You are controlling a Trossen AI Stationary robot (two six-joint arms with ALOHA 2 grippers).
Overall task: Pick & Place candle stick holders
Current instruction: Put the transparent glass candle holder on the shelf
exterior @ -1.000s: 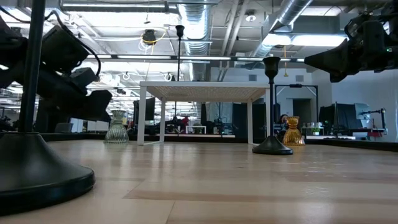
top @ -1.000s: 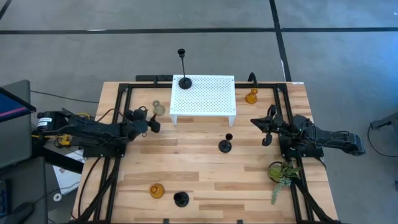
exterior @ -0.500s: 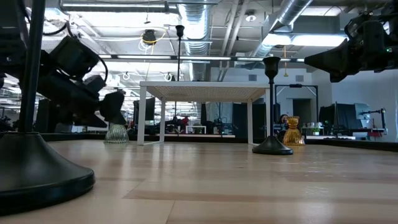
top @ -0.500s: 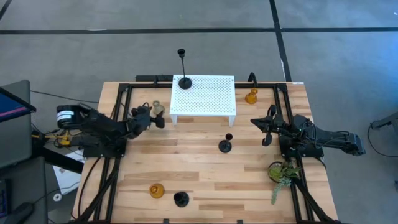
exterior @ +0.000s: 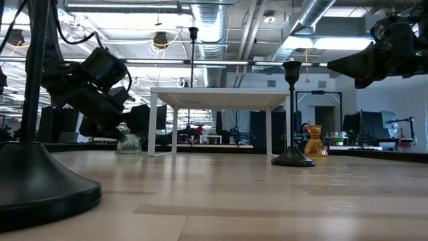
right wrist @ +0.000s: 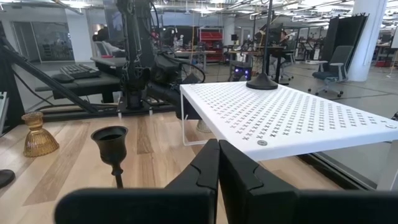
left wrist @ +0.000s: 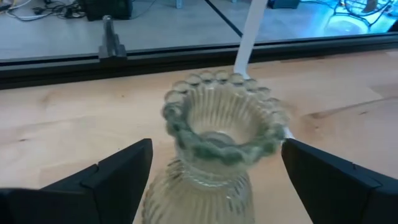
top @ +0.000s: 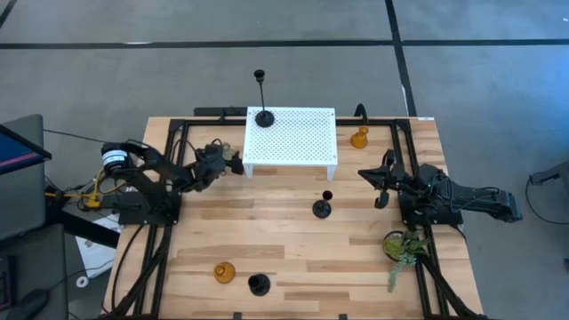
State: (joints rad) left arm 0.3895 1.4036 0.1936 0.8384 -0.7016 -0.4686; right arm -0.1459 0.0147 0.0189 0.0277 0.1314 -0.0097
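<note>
The left gripper (left wrist: pixel 214 171), jaws wide apart and empty, straddles the clear glass holder (left wrist: pixel 217 140) by the rack's (top: pixel 292 135) left leg; ribbed, slippery and breakable, it seems best pinched gently at the waist.

Both arms are matte black with boxy joint housings. The left arm (top: pixel 147 173) carries a white-and-blue ringed joint, with yellow cables near its base. Wedge-shaped black fingers (left wrist: pixel 118 174).
</note>
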